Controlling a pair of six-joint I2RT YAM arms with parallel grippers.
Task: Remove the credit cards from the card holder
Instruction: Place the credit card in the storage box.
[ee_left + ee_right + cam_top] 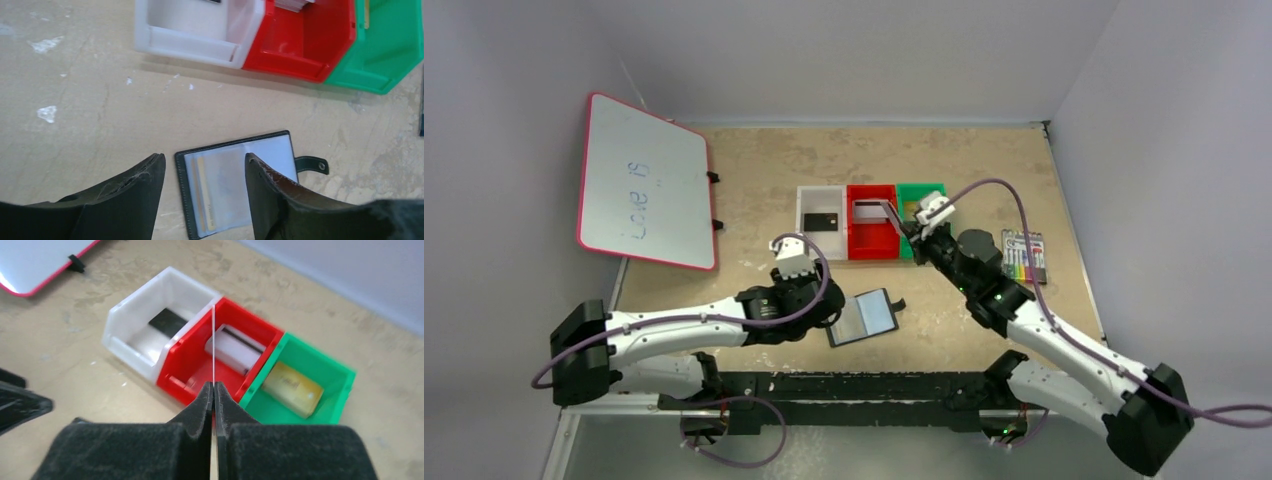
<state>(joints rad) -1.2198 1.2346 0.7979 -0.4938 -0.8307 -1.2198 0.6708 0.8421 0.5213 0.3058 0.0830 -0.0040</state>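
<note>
Left gripper: your left gripper [204, 162] has its fingers spread wide, framing the left half of the card holder in the wrist view (you cannot tell whether it touches).
Right gripper: your right gripper [213, 387] is pinched tight on a thin held card [213, 340], seen edge-on and upright, above the red bin in the top view.
Card holder: the small black bifold wallet with grey-blue inner faces [222, 185] lies open and flat on the tan table [75, 100], near the arm bases, its short black strap tab [312, 164] pointing right.
Left sleeve: a narrow gold-tan strip [202, 195] shows through the clear pocket.
White plastic bin [125, 332]: a flat black card [167, 322] lies inside.
Red plastic bin [182, 360]: a silver-grey card with a dark stripe [230, 347] lies inside.
Green plastic bin [345, 395]: a gold-tan card [292, 387] lies inside.
Bins: the three sit touching in a row, beyond the wallet.
Elsewhere: a red-framed whiteboard [644, 180] at far left, a clear pack of coloured markers [1024, 256] at right.
</note>
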